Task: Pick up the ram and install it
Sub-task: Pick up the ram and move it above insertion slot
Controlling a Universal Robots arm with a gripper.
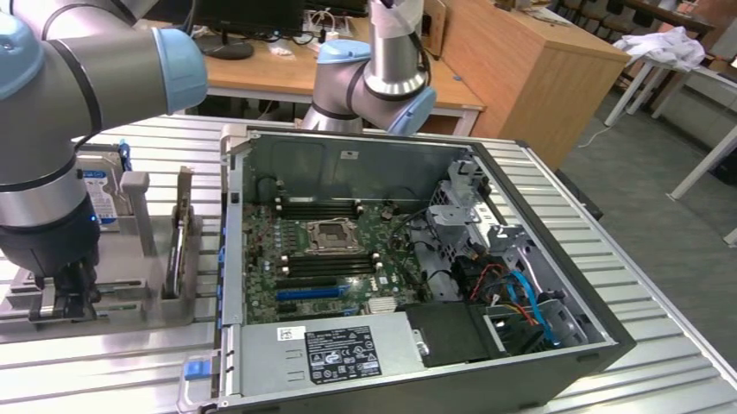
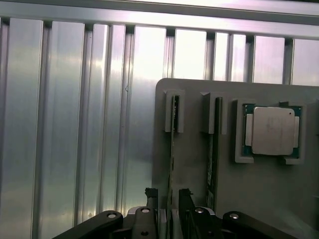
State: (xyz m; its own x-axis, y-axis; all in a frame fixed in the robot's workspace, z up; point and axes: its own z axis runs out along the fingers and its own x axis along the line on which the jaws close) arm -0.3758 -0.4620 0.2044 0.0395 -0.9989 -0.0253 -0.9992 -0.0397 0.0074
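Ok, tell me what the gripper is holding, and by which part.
Nothing: the gripper is open, its fingers either side of the ram standing on edge in its holder.

Table (image 2: 65, 124) ribbed bare metal, glossy; fixture plate (image 2: 192, 99) matt grey plastic; ram (image 2: 174, 134) matt board edge; processor (image 2: 272, 130) lid satin metal; cabinet (image 1: 519, 78) smooth wood.

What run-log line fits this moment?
gripper: open, straddling ram | ram: on edge in grey holder, not lifted | processor: seated in holder
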